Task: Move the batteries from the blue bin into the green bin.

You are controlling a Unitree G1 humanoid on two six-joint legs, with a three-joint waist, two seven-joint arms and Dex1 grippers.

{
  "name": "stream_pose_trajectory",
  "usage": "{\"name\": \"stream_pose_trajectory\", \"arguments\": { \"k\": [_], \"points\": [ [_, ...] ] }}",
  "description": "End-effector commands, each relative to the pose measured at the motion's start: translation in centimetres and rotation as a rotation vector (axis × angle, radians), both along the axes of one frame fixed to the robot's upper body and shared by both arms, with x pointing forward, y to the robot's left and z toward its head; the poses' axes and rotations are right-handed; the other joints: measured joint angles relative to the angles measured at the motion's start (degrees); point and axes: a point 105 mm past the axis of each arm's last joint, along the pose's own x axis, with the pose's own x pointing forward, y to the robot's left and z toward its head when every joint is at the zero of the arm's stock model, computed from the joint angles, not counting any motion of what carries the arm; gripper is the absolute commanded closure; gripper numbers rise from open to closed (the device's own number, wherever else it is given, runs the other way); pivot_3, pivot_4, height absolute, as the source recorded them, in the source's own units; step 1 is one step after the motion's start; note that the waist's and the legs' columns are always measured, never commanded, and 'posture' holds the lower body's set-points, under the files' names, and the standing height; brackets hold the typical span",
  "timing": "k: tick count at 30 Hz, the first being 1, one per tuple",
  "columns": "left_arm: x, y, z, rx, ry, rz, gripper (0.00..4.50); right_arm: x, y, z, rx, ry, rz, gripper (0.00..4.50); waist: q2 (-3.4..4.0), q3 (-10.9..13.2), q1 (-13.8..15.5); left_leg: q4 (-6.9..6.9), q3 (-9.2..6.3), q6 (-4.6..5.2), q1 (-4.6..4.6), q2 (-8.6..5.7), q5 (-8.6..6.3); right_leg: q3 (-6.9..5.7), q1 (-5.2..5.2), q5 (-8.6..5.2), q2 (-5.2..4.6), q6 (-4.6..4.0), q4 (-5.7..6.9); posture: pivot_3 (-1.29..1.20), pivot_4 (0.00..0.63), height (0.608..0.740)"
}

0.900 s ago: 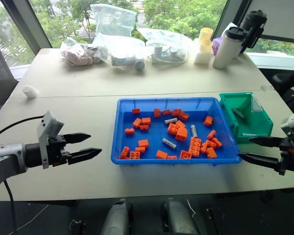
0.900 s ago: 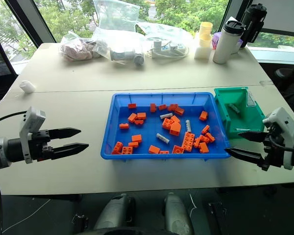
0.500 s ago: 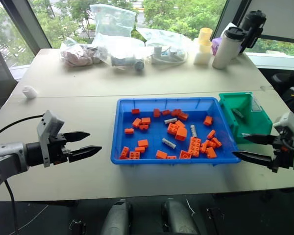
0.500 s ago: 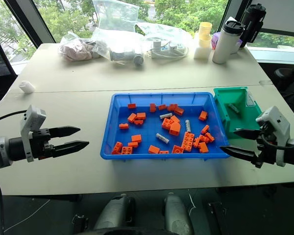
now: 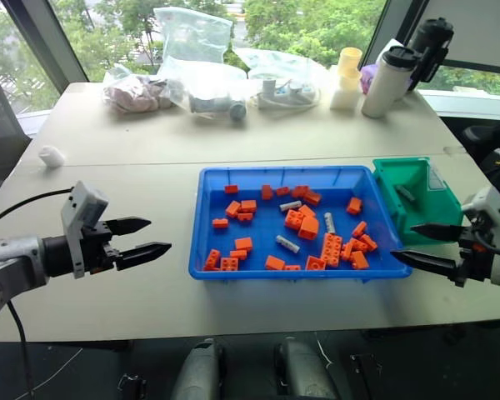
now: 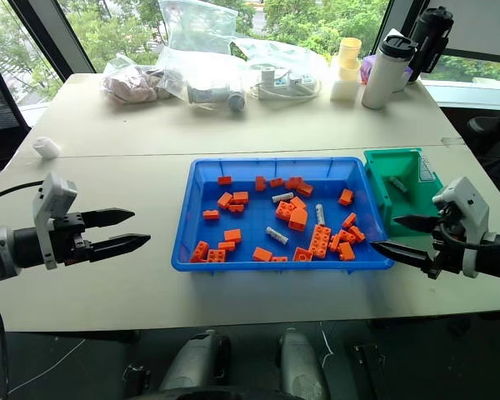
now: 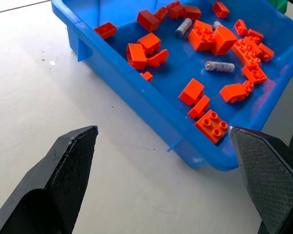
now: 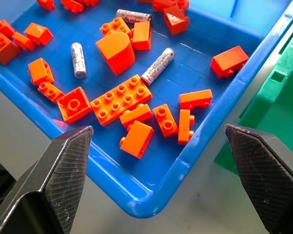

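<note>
On the pale table (image 5: 133, 167) by the windows, the blue bin (image 5: 202, 217) touches the green bin (image 5: 446, 218), bare tabletop left, both grippers' jaws apart, empty.

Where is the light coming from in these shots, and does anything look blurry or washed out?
Left eye view: daylight comes through the windows behind the table, and the trees outside look bright and pale. Right wrist view: the blue bin and the batteries are sharp, with soft glare on the bin's floor. Left wrist view: the left gripper has large dark fingers close to the lens.
</note>
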Motion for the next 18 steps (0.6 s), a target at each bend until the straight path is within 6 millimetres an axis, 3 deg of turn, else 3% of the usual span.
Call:
{"name": "stream_pose_trajectory", "arguments": {
  "k": [1, 4, 6, 8, 10, 14, 18],
  "points": [
    [0.5, 0.2, 0.4, 0.004, -0.038, 0.002, 0.0, 1.4, 0.6, 2.7, 0.091, -0.084, -0.035, 0.04, 0.0, 0.0, -0.3, 0.0, 0.01, 0.0, 0.02, 0.0, 0.0, 0.01, 0.0, 0.0, 0.0, 0.0, 0.01, 0.0, 0.15, 0.74],
    [0.8, 0.2, 0.8, 0.019, -0.05, -0.025, 0.0, 2.4, 2.3, 5.5, 0.215, -0.159, 0.001, 0.04, 0.01, 0.0, -0.2, 0.0, 0.03, -0.02, 0.09, 0.01, 0.01, 0.05, 0.0, 0.0, 0.02, -0.01, 0.1, 0.0, 0.15, 0.74],
    [1.7, -0.7, 2.5, 0.014, -0.093, -0.102, 0.0, 3.4, 5.8, 7.1, 0.286, -0.204, 0.118, 0.04, -0.01, 0.0, -0.2, 0.0, 0.0, -0.02, 0.12, 0.04, 0.01, 0.04, 0.02, 0.0, 0.03, -0.02, 0.13, 0.0, 0.15, 0.74],
    [2.6, -1.9, 3.9, 0.045, -0.137, -0.199, 0.0, 5.3, 8.9, 6.0, 0.182, -0.214, 0.191, 0.04, -0.06, 0.0, -0.2, 0.02, -0.01, -0.13, 0.14, 0.03, 0.07, 0.02, 0.02, 0.03, 0.12, -0.06, 0.15, 0.0, 0.15, 0.74],
    [3.1, -2.9, 4.6, 0.089, -0.158, -0.278, 0.0, 6.9, 10.6, 4.4, 0.071, -0.221, 0.237, 0.04, -0.14, -0.1, -0.1, 0.0, -0.04, -0.14, 0.17, 0.01, 0.08, 0.0, 0.05, 0.03, 0.14, -0.06, 0.14, 0.0, 0.15, 0.74],
    [2.8, -4.1, 5.1, 0.132, -0.167, -0.391, 0.0, 8.8, 11.9, 2.9, 0.007, -0.213, 0.296, 0.04, -0.11, -0.1, -0.2, 0.0, 0.04, -0.14, -0.23, -0.13, 0.08, 0.02, -0.27, 0.03, -0.01, -0.01, 0.07, 0.0, 0.15, 0.74],
    [2.1, -5.5, 4.8, 0.149, -0.178, -0.48, 0.0, 7.3, 13.2, 1.6, -0.01, -0.068, 0.457, 0.04, -0.11, -0.1, -0.1, 0.27, 0.04, -0.19, -1.3, -0.15, 0.12, 0.0, -1.33, 0.11, -0.06, 0.12, 0.28, 0.0, 0.15, 0.74]
  ]
}}
